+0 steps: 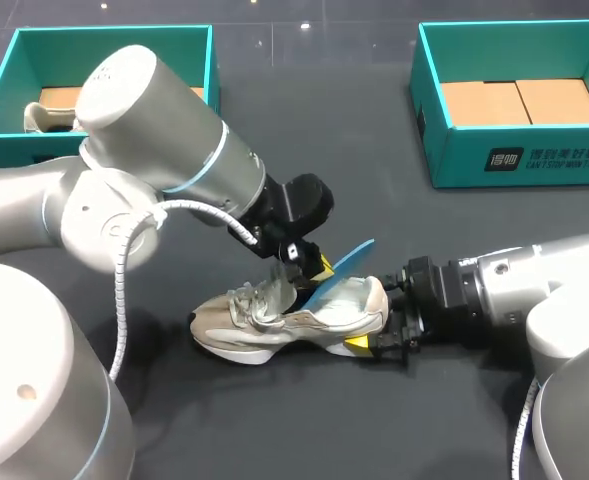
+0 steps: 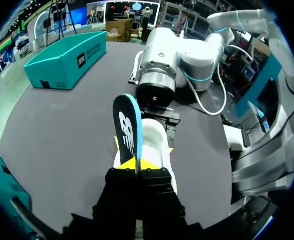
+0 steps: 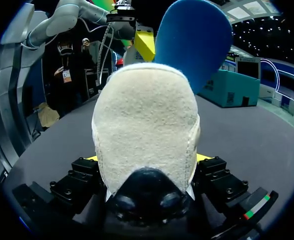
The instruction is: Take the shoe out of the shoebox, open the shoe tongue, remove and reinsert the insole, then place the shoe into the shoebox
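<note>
Shoe (image 1: 274, 320) lying on its sole on the desk (image 1: 324, 140), lower centre of frame. My right claw (image 3: 147, 159) is clamping its heel. My left claw (image 2: 137, 164) is pinching the blue insole (image 2: 128, 125), partly out. Insole probably light and floppy, so I'm holding its edge. Heel likely giving the firmest grip.

Dark table (image 1: 314, 130): pale shoe (image 1: 274, 325) (upright), left teal shoebox (image 1: 114, 52), right teal shoebox (image 1: 534, 155) behind.

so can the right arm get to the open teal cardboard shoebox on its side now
Probably, but not freely: bare table lies between the right gripper and the open teal cardboard shoebox, yet that gripper is shut on the beige shoe, whose blue insole the left gripper holds.
</note>
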Robot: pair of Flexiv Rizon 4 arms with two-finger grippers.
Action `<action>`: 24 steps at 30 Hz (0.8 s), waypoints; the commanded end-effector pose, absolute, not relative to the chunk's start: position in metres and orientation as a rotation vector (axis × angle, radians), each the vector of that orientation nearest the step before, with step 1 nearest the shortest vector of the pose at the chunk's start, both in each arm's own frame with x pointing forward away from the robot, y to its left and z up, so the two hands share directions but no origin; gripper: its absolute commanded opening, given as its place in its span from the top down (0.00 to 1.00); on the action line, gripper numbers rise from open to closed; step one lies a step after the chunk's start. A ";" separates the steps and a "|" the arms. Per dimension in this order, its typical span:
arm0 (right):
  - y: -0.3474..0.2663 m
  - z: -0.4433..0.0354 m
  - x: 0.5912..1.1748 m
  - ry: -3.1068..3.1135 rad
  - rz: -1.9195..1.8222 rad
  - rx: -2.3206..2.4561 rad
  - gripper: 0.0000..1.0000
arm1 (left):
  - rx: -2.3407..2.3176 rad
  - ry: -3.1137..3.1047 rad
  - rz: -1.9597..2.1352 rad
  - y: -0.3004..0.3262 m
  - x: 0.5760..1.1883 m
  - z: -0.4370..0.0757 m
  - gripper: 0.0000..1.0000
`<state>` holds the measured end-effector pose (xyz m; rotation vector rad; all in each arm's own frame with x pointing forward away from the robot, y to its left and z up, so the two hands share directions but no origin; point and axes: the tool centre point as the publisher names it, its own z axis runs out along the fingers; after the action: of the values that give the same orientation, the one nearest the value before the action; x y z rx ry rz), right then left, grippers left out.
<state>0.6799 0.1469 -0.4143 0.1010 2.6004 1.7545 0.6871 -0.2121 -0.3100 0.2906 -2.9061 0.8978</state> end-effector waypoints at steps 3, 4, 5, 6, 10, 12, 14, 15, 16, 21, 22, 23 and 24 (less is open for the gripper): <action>0.148 -0.414 0.678 2.606 1.747 0.102 1.00 | 0.293 -2.918 0.875 -0.230 0.696 -0.307 1.00; 0.148 -0.414 0.678 2.606 1.747 0.102 1.00 | 0.303 -2.927 0.864 -0.232 0.697 -0.308 1.00; 0.148 -0.414 0.678 2.606 1.747 0.102 1.00 | 0.306 -2.921 0.855 -0.234 0.698 -0.310 1.00; 0.148 -0.414 0.678 2.606 1.747 0.102 1.00 | 0.312 -2.921 0.844 -0.236 0.698 -0.312 1.00; 0.148 -0.414 0.678 2.606 1.747 0.102 1.00 | 0.314 -2.918 0.831 -0.239 0.697 -0.316 1.00; 0.148 -0.414 0.678 2.606 1.747 0.102 1.00 | 0.316 -2.918 0.831 -0.239 0.696 -0.316 1.00; 0.148 -0.414 0.678 2.606 1.747 0.102 1.00 | 0.317 -2.918 0.834 -0.239 0.695 -0.314 1.00; 0.148 -0.414 0.678 2.606 1.747 0.102 1.00 | 0.319 -2.916 0.840 -0.238 0.695 -0.313 0.98; 0.148 -0.414 0.678 2.606 1.747 0.102 1.00 | 0.320 -2.913 0.847 -0.237 0.694 -0.312 0.88; 0.148 -0.414 0.678 2.606 1.747 0.102 1.00 | 0.321 -2.915 0.882 -0.233 0.688 -0.305 0.55; 0.148 -0.414 0.678 2.606 1.747 0.102 1.00 | 0.326 -2.922 0.890 -0.232 0.685 -0.304 0.55; 0.148 -0.414 0.678 2.606 1.747 0.102 1.00 | 0.336 -2.932 0.895 -0.231 0.683 -0.303 0.54; 0.148 -0.414 0.678 2.606 1.747 0.102 1.00 | 0.353 -2.945 0.898 -0.231 0.681 -0.302 0.54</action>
<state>0.6799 0.1469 -0.4143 0.1004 2.6004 1.7547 0.6924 -0.2393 -0.3060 0.3252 -2.9193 0.8851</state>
